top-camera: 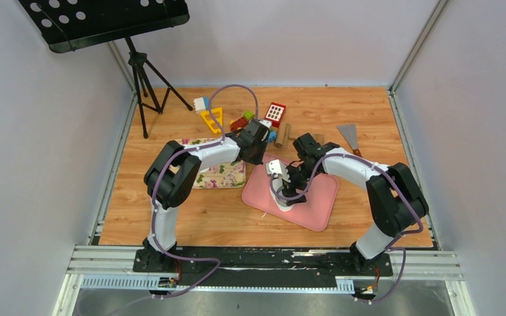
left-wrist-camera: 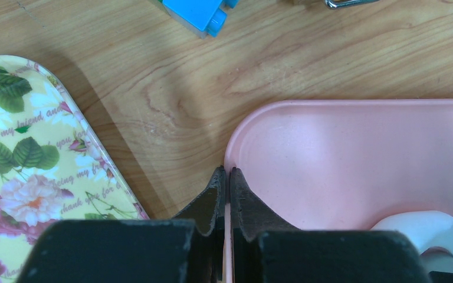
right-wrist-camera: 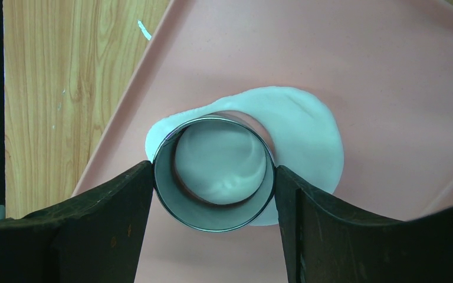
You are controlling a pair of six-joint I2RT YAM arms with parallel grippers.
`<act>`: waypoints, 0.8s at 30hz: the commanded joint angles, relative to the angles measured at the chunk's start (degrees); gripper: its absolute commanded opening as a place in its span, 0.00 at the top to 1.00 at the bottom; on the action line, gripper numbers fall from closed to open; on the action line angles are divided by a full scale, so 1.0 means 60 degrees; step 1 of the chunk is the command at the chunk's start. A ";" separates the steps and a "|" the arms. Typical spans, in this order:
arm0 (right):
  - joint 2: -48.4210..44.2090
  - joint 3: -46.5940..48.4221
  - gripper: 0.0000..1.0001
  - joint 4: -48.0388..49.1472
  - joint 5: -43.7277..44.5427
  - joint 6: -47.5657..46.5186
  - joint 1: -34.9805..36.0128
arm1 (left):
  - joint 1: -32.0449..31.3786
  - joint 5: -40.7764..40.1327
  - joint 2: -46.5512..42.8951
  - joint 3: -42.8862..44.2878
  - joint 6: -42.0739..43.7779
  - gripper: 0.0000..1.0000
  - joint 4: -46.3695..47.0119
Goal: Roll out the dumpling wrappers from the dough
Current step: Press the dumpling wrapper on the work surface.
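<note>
Right gripper (right-wrist-camera: 214, 172) clasps ring (right-wrist-camera: 212, 223) on dough (right-wrist-camera: 307, 141) beneath, left gripper (left-wrist-camera: 226, 175) pinches tray (left-wrist-camera: 354, 153); tray slip could smear the cut.

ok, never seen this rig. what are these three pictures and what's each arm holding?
Two small robot arms are bolted at the near edge of a wooden table, each ending in two fingers. The wide picture looks down from above and behind; the other two come from a camera on each wrist, so the dark shapes at the bottom are that arm's own fingers. The left fingers are pinched shut on the rim of a pink tray, probably steadying it. The right fingers grip a metal ring standing on a flattened sheet of white dough on that tray. Also on the table: a floral tray, toy blocks and a scraper.
</note>
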 commanded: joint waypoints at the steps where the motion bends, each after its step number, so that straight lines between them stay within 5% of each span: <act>1: 0.0513 -0.0358 0.32 0.0100 0.0796 0.1018 0.0049 | -0.0162 0.0302 0.0028 0.0036 0.0116 1.00 -0.0679; 12: -0.0048 -0.1121 0.31 0.1224 0.1351 0.2498 0.0199 | -0.0169 0.0265 -0.0015 0.0038 0.0116 1.00 -0.0678; 16: -0.0419 -0.0954 0.22 0.1083 0.1271 0.2540 0.0203 | -0.0158 0.0272 0.0000 0.0026 0.0119 1.00 -0.0680; 19: -0.0760 -0.0652 0.01 0.0636 0.1101 0.2425 0.0200 | -0.0158 0.0272 -0.0010 0.0042 0.0123 1.00 -0.0694; 24: -0.1516 0.0234 0.00 -0.0421 0.0567 0.2366 0.0186 | -0.0158 0.0274 -0.0071 0.0047 0.0109 1.00 -0.0680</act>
